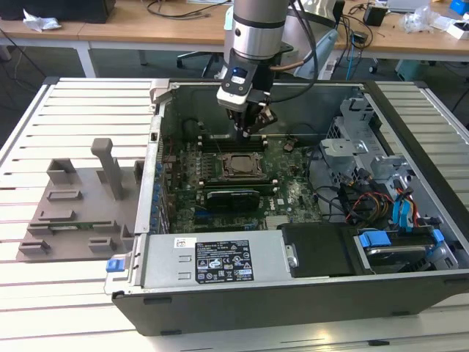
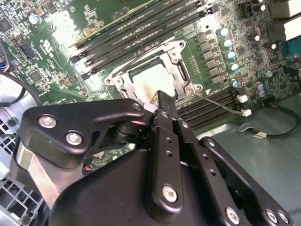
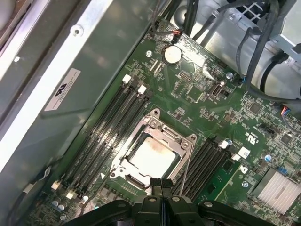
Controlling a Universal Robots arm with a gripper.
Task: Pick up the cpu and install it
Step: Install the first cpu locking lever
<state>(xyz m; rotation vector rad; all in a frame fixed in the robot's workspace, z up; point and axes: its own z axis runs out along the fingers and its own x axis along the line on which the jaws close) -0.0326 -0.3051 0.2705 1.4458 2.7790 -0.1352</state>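
The cpu [image 3: 153, 158] lies flat in the motherboard socket, its pale metal top smeared, with the metal socket frame [image 3: 162, 129] around it. The cpu [image 2: 149, 81] shows again in the second wrist view, partly behind the gripper's black linkage. In the exterior view the cpu [image 1: 238, 165] sits mid-board inside the open computer case. My gripper [image 1: 249, 129] hangs a little above the board, just past the socket's far edge. Its fingers [image 3: 156, 185] are pressed together with nothing between them; the same gripper [image 2: 159, 101] shows in the second wrist view.
Memory slots [image 3: 115, 120] flank the socket on both sides. A grey plastic tray [image 1: 80, 213] with upright posts rests on the slatted table at the exterior view's left. Drive cages and cables [image 1: 381, 198] fill the case's other end. The power supply [image 1: 220, 260] lines the near wall.
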